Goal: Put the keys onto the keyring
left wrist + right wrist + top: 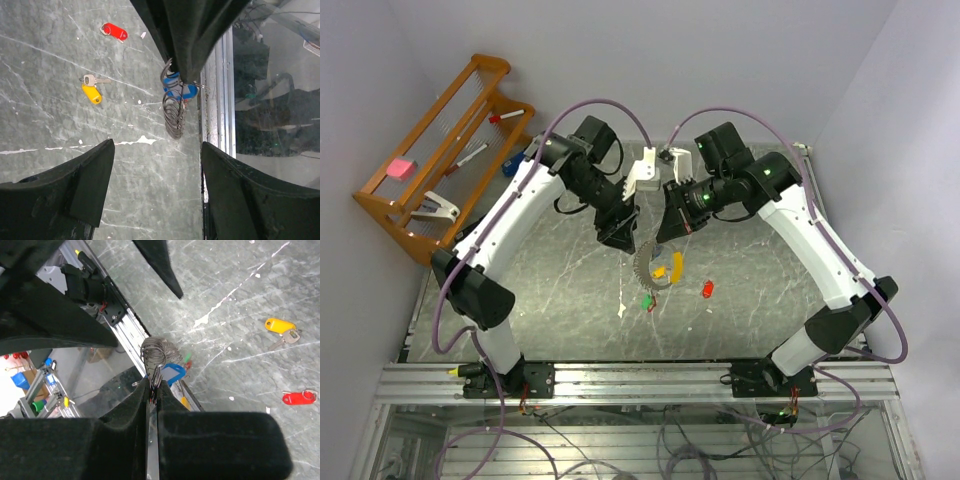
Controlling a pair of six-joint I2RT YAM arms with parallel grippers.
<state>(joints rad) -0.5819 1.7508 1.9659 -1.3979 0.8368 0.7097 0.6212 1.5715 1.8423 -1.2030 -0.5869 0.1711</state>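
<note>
Two robot arms meet over a grey marbled bench (570,290). The right gripper (154,385) is pressed together, pinching the keyring (154,352), a coil of thin silvery wire that hangs above the bench. A blue-tagged key (170,372) appears to hang on it already. The left gripper (157,147) is spread wide just beside the ring, holding and touching nothing. A yellow key (91,92) and a red key (114,31) lie loose on the bench nearby. To do the next step well, the left gripper would probably best grasp one loose key by its plastic head, leaving the hole free, while the right holds the ring steady.
</note>
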